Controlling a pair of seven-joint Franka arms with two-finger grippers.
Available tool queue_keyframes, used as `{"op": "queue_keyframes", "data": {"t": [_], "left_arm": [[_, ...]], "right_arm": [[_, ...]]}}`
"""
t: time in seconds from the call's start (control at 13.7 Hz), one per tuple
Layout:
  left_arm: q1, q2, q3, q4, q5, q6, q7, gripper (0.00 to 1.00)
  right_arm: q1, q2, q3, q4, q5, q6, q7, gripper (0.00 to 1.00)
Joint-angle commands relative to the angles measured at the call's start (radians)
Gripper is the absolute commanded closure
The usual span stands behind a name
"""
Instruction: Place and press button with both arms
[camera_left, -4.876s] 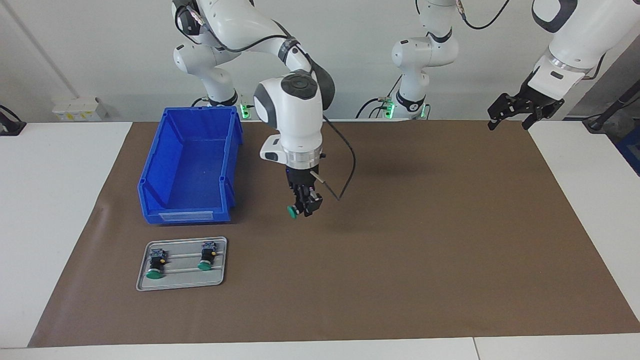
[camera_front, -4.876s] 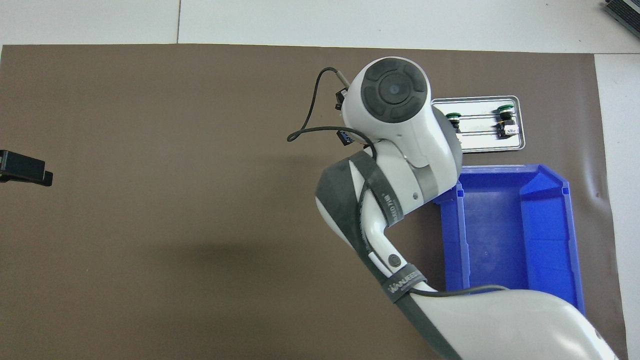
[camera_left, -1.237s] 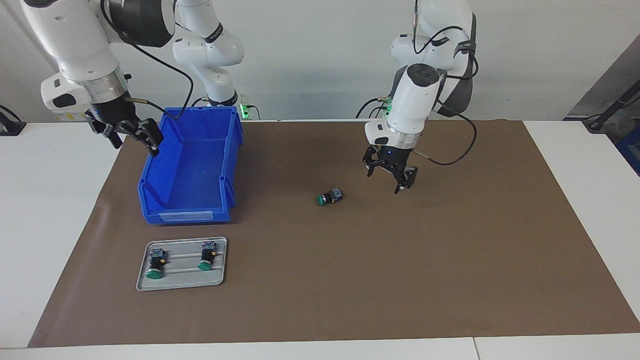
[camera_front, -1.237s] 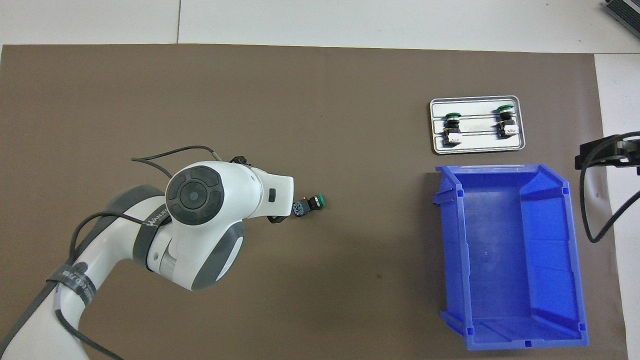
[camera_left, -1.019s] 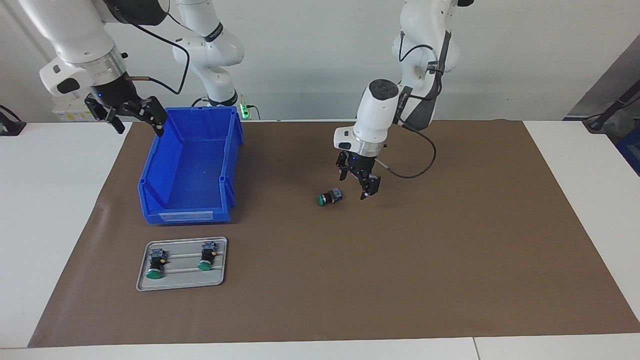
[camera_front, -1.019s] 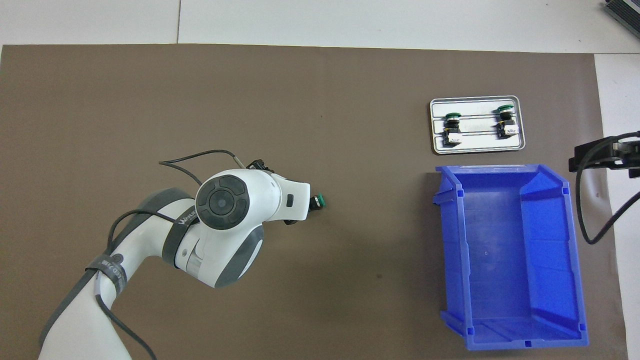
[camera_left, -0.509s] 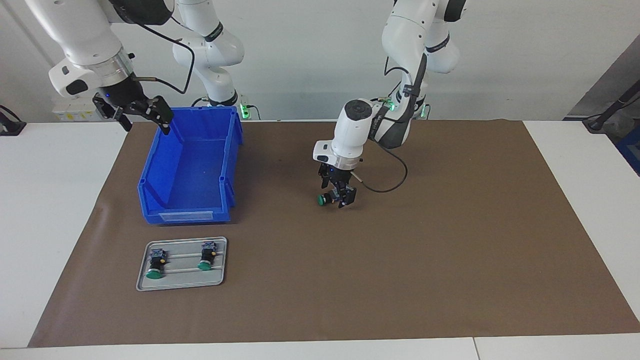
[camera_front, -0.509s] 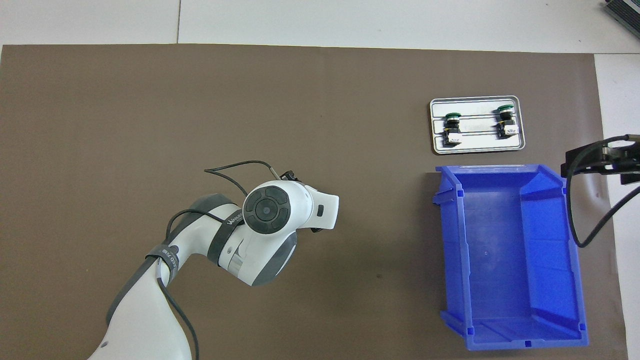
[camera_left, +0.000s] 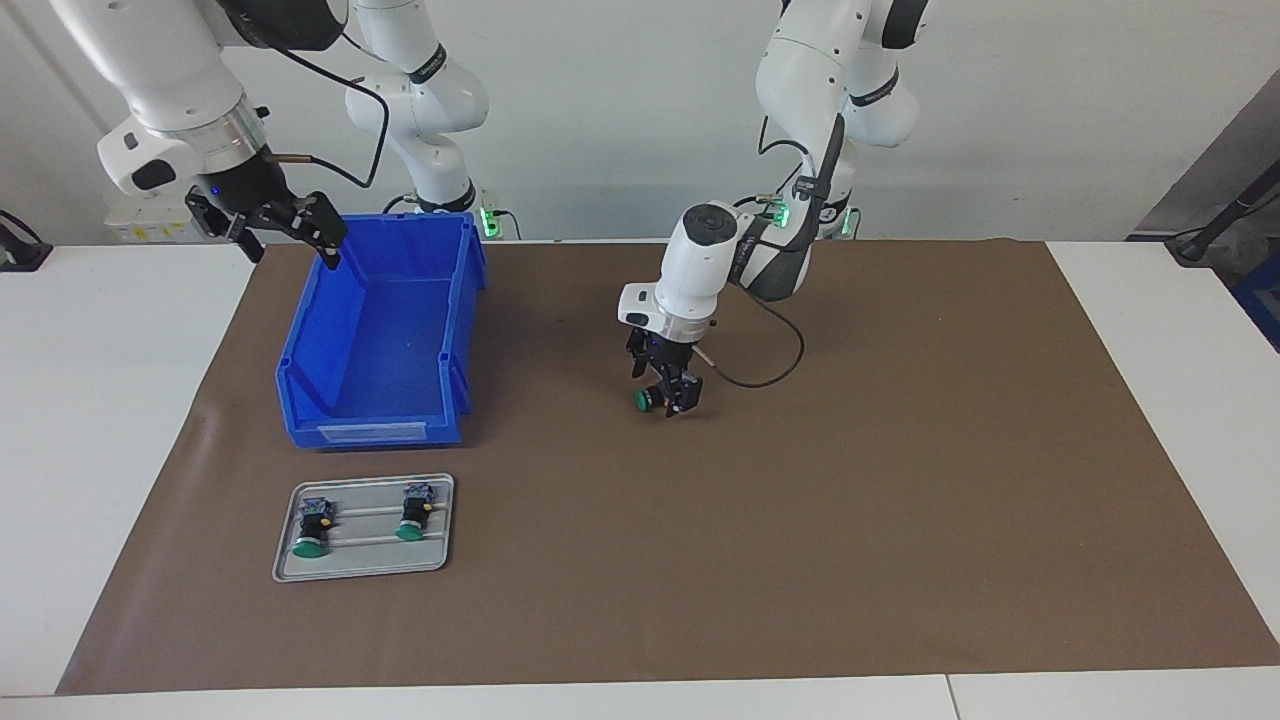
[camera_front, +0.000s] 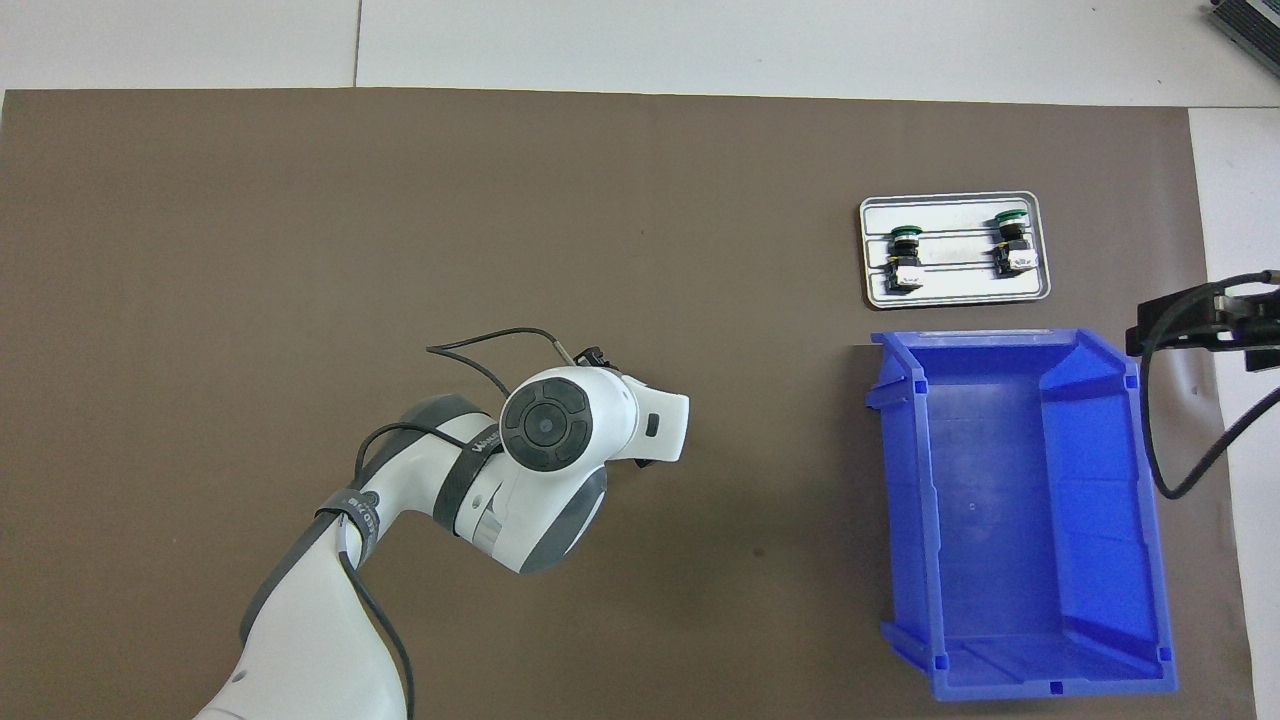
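The button (camera_left: 643, 401) lies on its side on the brown mat (camera_left: 900, 500) near the table's middle, its green cap pointing toward the blue bin. My left gripper (camera_left: 664, 388) is down at the button, open, with its fingers on either side of the black body. In the overhead view the left arm's wrist (camera_front: 560, 425) covers the button and the gripper. My right gripper (camera_left: 278, 225) is open and empty, held high by the end of the blue bin farthest from the robots; it also shows in the overhead view (camera_front: 1200, 322).
An empty blue bin (camera_left: 370, 432) (camera_front: 1010, 520) stands toward the right arm's end. Farther from the robots than the bin, a small metal tray (camera_left: 365, 560) (camera_front: 955, 285) holds two more green-capped buttons (camera_left: 310, 535) (camera_left: 410, 522).
The right gripper set the button on the mat and drew back to the bin's far end. The left arm swung in from its end and lowered its open gripper around the button.
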Motion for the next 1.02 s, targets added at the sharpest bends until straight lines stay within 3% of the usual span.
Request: {"op": "queue_keyframes", "data": {"t": [0.0,0.29,0.51,0.8,0.95], "left_arm": [[-0.030,0.008,0.013,0.004,-0.021,0.015,0.033,0.30],[-0.036,0.006,0.012,0.004,-0.021,0.007,0.028,0.60],[-0.032,0.006,0.013,0.010,-0.021,0.010,0.024,1.00],[0.003,-0.032,0.013,0.012,-0.027,0.023,0.018,1.00],[0.037,-0.072,0.012,0.009,-0.125,0.020,0.019,1.00]], "right_arm": [[-0.005,-0.024,0.003,-0.021,0.026,-0.004,0.012,0.00],[-0.002,-0.024,0.006,-0.021,0.026,-0.004,0.011,0.00],[-0.002,-0.024,0.006,-0.021,0.026,-0.004,0.011,0.00],[-0.002,-0.024,0.005,-0.021,0.026,-0.004,0.011,0.00],[-0.002,-0.025,0.006,-0.021,0.026,-0.004,0.011,0.00]]}}
